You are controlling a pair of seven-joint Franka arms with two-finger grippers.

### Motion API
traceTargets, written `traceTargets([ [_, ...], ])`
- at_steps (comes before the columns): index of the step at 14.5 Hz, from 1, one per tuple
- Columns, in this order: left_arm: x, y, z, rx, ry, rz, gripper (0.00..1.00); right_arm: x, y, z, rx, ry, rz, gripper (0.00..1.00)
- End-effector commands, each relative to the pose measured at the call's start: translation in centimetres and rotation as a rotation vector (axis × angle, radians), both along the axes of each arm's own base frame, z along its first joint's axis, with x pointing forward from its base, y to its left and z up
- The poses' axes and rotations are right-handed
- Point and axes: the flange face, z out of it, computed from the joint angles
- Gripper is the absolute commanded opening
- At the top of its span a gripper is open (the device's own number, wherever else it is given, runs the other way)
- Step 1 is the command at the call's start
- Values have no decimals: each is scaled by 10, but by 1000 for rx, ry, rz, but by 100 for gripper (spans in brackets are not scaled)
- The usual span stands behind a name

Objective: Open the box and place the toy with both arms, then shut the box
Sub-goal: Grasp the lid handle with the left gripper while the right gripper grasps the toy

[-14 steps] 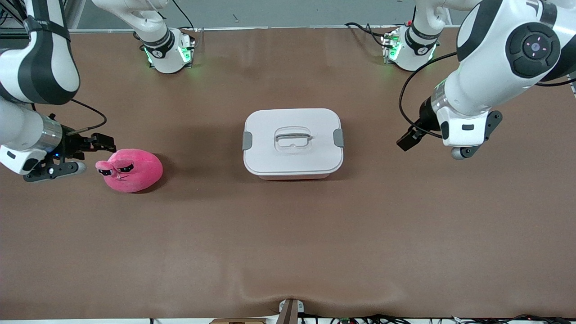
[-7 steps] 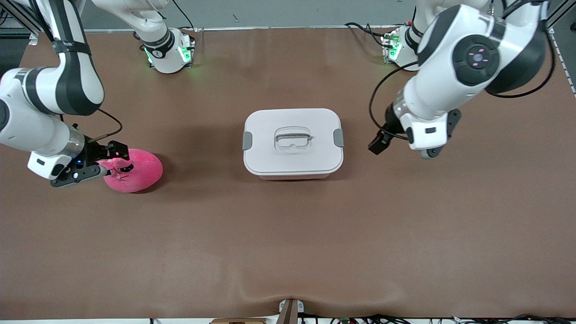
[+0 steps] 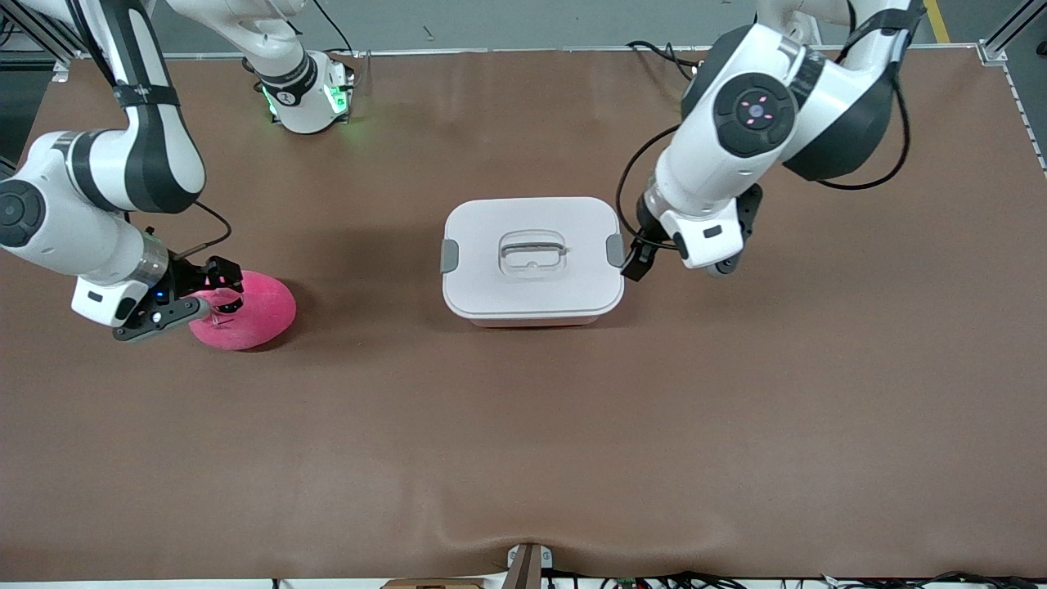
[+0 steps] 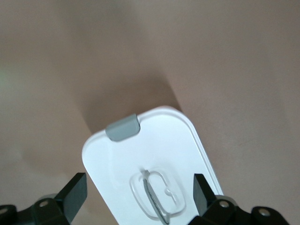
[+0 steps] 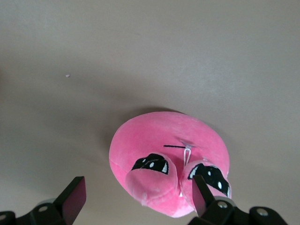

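Observation:
The box (image 3: 532,278) stands mid-table with its white lid on, a grey clip (image 3: 615,249) at each end and a recessed handle (image 3: 532,249) on top. My left gripper (image 3: 634,266) is open and empty, high above the clip at the left arm's end. The left wrist view shows the lid (image 4: 140,154), the other clip (image 4: 123,127) and the handle (image 4: 159,194) between my open left gripper (image 4: 139,197). The pink toy (image 3: 253,309) lies toward the right arm's end. My right gripper (image 3: 219,288) is open over its face. In the right wrist view the toy (image 5: 164,140) sits partly between the fingers of my right gripper (image 5: 138,199).
The brown table (image 3: 523,442) stretches wide nearer the front camera. The two arm bases (image 3: 307,94) stand along the edge farthest from the front camera. A black cable (image 3: 630,188) loops from the left wrist over the table beside the box.
My left arm has swung in toward the box, and its gripper is still high above the table. My right gripper has moved over the toy's face and covers part of it.

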Motion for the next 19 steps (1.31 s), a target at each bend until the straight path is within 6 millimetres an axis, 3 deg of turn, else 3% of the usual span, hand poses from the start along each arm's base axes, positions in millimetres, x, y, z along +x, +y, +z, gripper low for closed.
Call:
traceTargets([
  [1,-7,-33,-15,33,-23,102,100,-14,1,-8,-17,1,26,100],
  [3,-20,-62,-34,92,-57,138,100,-15,0,-11,-17,6,24,100],
  [9,-41,-113,-73,95,-78,286,100,-17,-3,-19,-17,18,20,100],
  [14,-51,-134,-97,96,-83,324,100,-15,-4,-26,-17,21,18,100],
  [19,-60,-143,-110,118,-85,352,100,-15,-4,-34,-22,35,25,100],
])
